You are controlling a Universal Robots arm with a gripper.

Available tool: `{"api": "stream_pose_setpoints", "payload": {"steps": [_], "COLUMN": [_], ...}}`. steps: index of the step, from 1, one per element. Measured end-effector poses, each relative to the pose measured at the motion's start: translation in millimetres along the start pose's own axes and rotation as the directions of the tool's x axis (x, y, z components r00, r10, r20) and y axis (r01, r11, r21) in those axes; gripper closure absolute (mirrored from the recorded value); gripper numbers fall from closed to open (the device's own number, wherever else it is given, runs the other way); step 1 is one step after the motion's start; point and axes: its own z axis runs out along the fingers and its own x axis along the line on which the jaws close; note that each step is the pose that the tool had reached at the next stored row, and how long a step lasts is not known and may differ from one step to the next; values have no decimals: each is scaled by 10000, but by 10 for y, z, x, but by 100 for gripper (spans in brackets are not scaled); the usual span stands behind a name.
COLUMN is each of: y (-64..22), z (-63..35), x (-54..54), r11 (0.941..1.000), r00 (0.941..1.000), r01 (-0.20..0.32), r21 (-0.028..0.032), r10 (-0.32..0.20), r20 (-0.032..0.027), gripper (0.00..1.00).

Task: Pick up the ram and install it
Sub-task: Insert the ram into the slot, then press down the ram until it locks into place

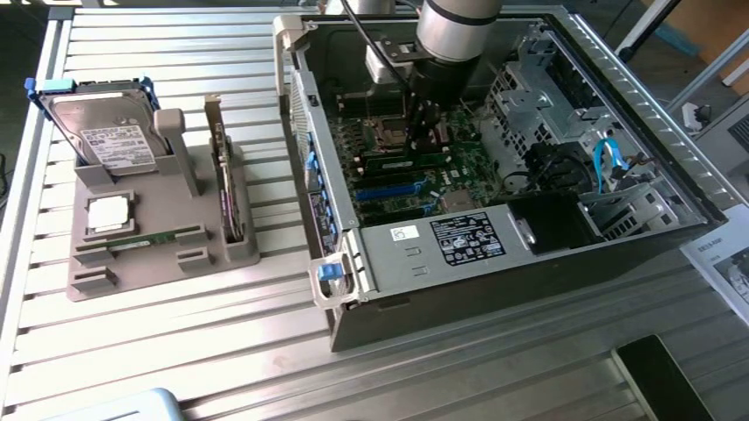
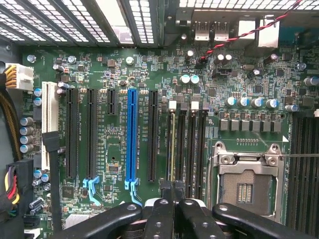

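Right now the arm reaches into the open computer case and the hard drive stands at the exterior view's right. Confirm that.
Wrong side: the exterior view shows the hard drive standing in the grey holder at its left. The arm does reach into the open computer case.

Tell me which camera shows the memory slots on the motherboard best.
The wrist view: the memory slots run as parallel dark strips beside the empty processor socket, directly ahead of the shut end effector. In the exterior view the arm partly covers that part of the board.
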Motion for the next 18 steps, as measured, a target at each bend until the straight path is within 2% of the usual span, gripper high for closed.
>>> {"api": "stream_pose_setpoints", "payload": {"steps": [8, 11, 16, 18], "y": [18, 19, 19, 21], "z": [3, 33, 40, 51], "x": [0, -1, -1, -1], "r11": [10000, 10000, 9999, 9999], "r00": [10000, 10000, 10000, 10000], "r01": [0, -1, -2, -2], "r21": [12, 84, 102, 134], "r10": [0, 1, 2, 2], "r20": [0, -2, -3, -4], "gripper": [89, 89, 89, 89]}}
